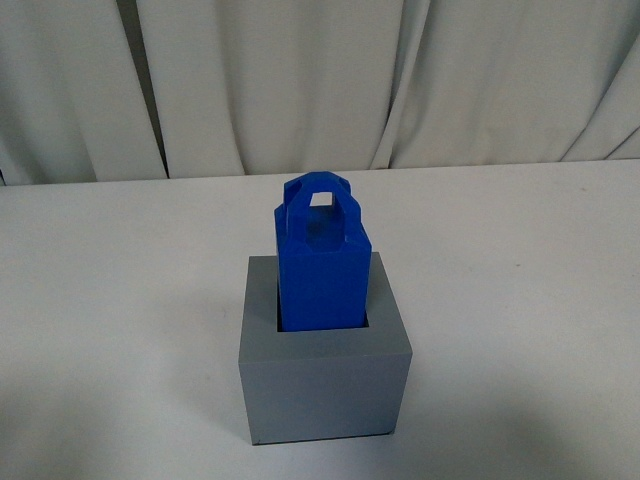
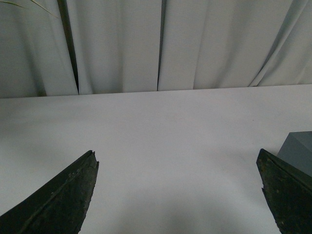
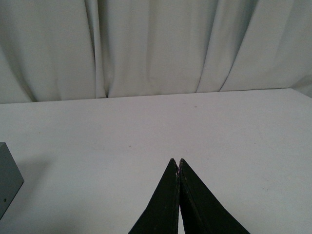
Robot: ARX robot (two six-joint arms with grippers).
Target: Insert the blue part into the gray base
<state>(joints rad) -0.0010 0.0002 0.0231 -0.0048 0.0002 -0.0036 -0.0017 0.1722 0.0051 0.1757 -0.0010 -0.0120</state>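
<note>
Now the blue part (image 1: pixel 320 270) stands upright in the square recess of the gray base (image 1: pixel 325 385), its lower end sunk inside and its loop handle uppermost. A narrow strip of the recess stays open along one side of it. The base sits on the white counter (image 1: pixel 110 330) in front of a pale curtain (image 1: pixel 300 80). Neither arm shows in the front view.

The left hand (image 2: pixel 178 183) has its fingers (image 2: pixel 58 200) spread wide with only bare counter between them; a corner of the gray base (image 2: pixel 298 151) shows just beyond one fingertip.

The right hand (image 3: pixel 179 163) has its fingers (image 3: pixel 163 204) pressed together, tips touching, pinching nothing. The base's edge (image 3: pixel 7 178) lies well off to one side of it.
</note>
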